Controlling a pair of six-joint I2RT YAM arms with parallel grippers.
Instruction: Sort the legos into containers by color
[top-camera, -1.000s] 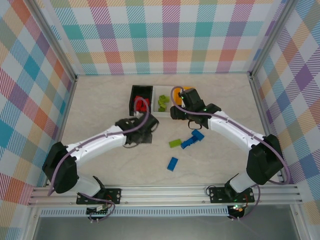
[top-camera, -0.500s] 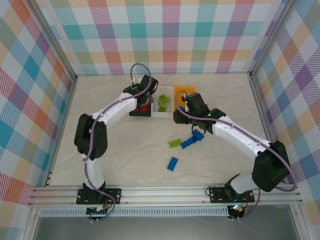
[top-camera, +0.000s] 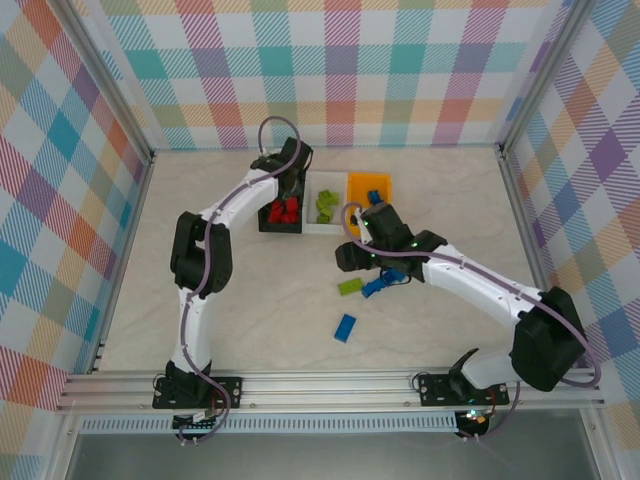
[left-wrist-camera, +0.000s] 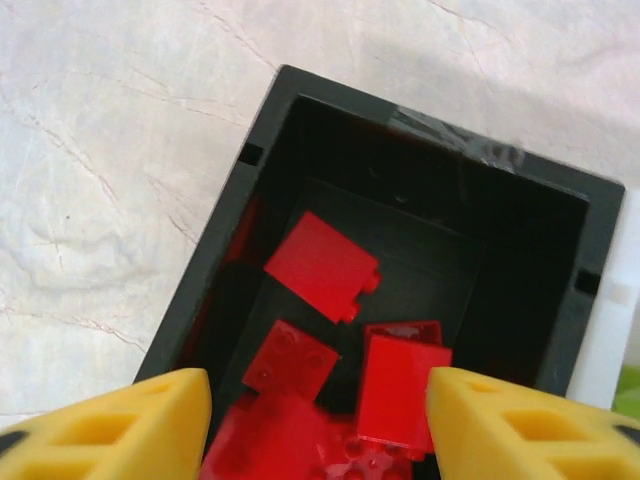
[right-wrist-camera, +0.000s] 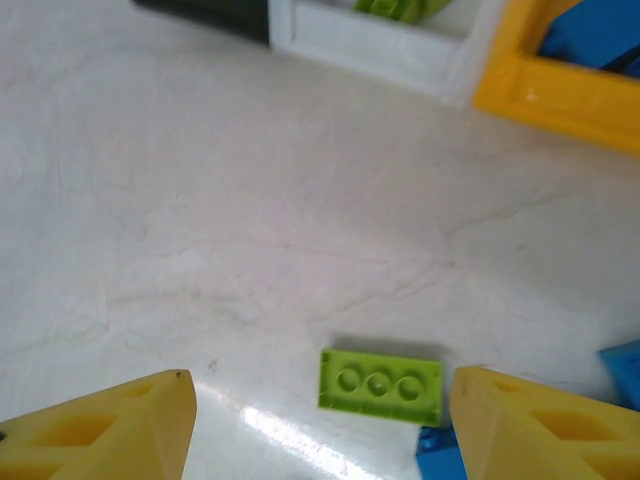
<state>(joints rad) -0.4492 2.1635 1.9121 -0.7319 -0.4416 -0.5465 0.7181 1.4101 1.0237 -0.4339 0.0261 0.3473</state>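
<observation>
My left gripper (left-wrist-camera: 320, 430) hangs open over the black bin (left-wrist-camera: 250, 160), which holds several red legos (left-wrist-camera: 320, 265); one blurred red brick (left-wrist-camera: 275, 440) lies just under the jaws. From above, that gripper (top-camera: 285, 190) sits over the black bin (top-camera: 280, 228). My right gripper (right-wrist-camera: 320, 430) is open above the table, and a lime green lego (right-wrist-camera: 380, 385) lies flat between its fingers, untouched. A blue lego (right-wrist-camera: 445, 455) lies against that brick. In the top view the right gripper (top-camera: 352, 258) hovers just above the green lego (top-camera: 350, 286).
The white bin (top-camera: 325, 230) with green legos and the orange bin (top-camera: 370, 177) with blue ones stand right of the black bin. Three blue legos lie loose on the table, one (top-camera: 382, 282) by the green brick, one just behind and right of it, another (top-camera: 345, 327) nearer the front.
The left arm swung from mid-table up to the black bin and its jaws opened there. The right gripper drew back from the orange bin toward the loose green brick.
</observation>
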